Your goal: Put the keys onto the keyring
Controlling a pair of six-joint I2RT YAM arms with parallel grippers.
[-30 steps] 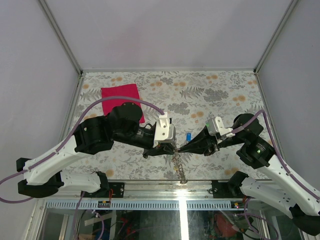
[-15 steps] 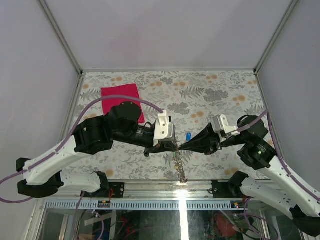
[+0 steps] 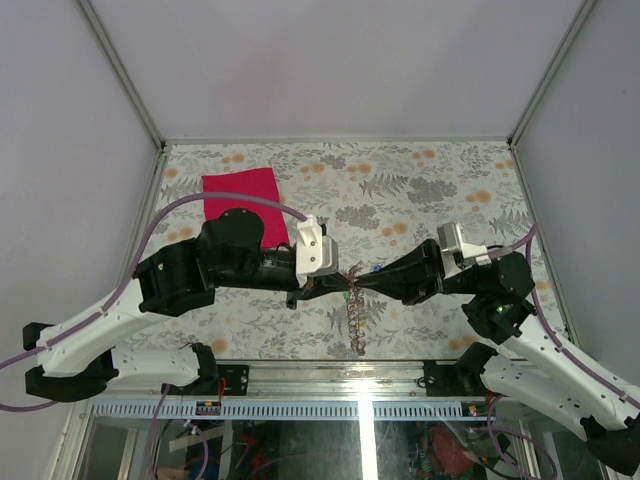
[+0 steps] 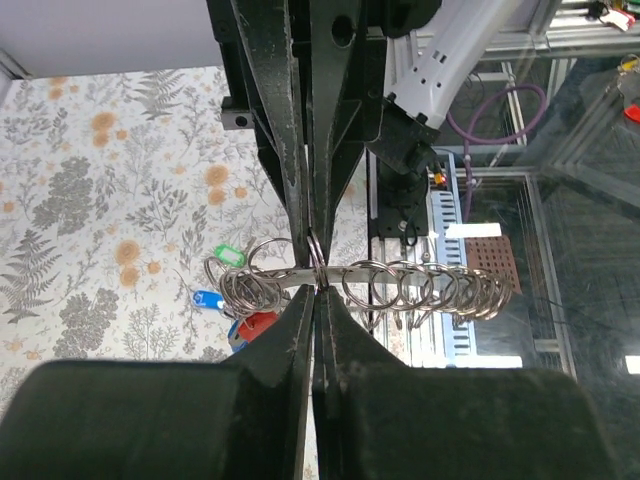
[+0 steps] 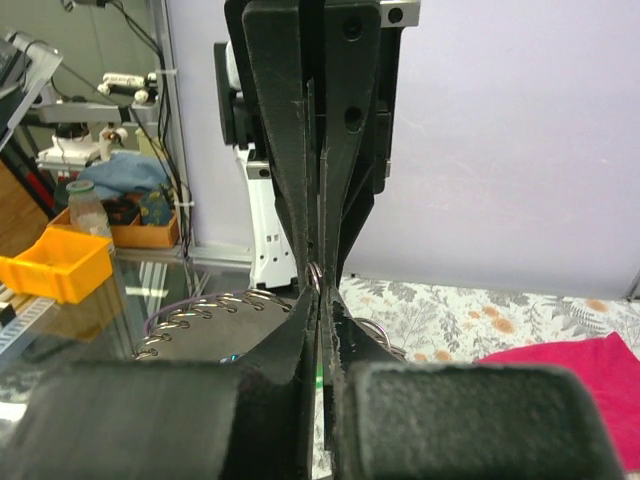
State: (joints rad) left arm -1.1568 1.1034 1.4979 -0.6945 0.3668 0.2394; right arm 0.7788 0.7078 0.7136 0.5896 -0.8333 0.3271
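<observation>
The keyring (image 3: 355,315) hangs in the air as a long grey coil below the spot where both grippers meet. My left gripper (image 3: 341,285) is shut on it, nipping the strip (image 4: 400,285) at a small wire loop. My right gripper (image 3: 359,282) comes in from the opposite side and is shut on the same spot (image 5: 315,273). The keys lie on the table beyond the coil: a green tag (image 4: 228,256), a blue tag (image 4: 208,300) and a red one (image 4: 258,325). The top view shows a bit of blue (image 3: 376,268) and green.
A magenta cloth square (image 3: 240,195) lies flat at the far left of the floral table (image 3: 420,190), behind the left arm. Grey walls close in the left, right and far sides. The metal rail (image 3: 330,375) runs along the near edge below the hanging coil.
The left gripper has closed onto the keyring. Both grippers have risen and shifted slightly away from the near edge, lifting the coil with them.
</observation>
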